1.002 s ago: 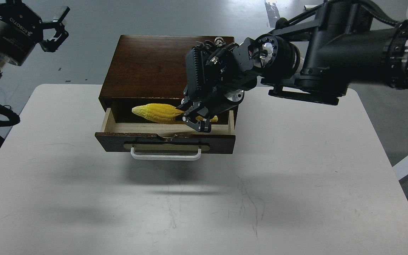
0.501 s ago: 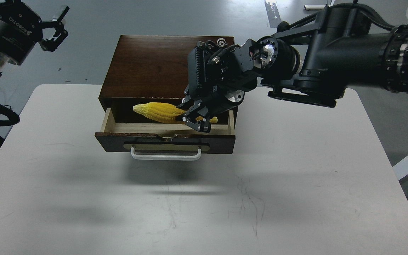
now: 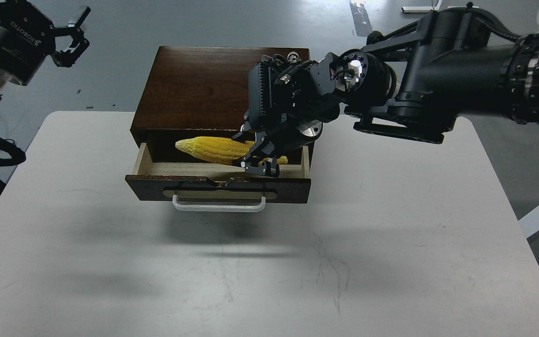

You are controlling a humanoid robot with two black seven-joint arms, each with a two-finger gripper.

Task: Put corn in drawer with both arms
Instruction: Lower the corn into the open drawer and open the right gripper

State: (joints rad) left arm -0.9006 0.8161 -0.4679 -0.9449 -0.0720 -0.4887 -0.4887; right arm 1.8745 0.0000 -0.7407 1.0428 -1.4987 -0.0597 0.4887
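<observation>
Corn point(image 3: 211, 150) inside open drawer point(image 3: 218, 188), right end effector point(image 3: 256, 157) around it

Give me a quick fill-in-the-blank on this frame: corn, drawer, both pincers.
1. The drawer stands ____.
2. The corn lies over the drawer with its pale tip toward the robot's ____.
3. The pincer at the corn belongs to the ____ arm.
4. The left pincer is raised off the table, holding ____.

Missing words: open; left; right; nothing
</observation>
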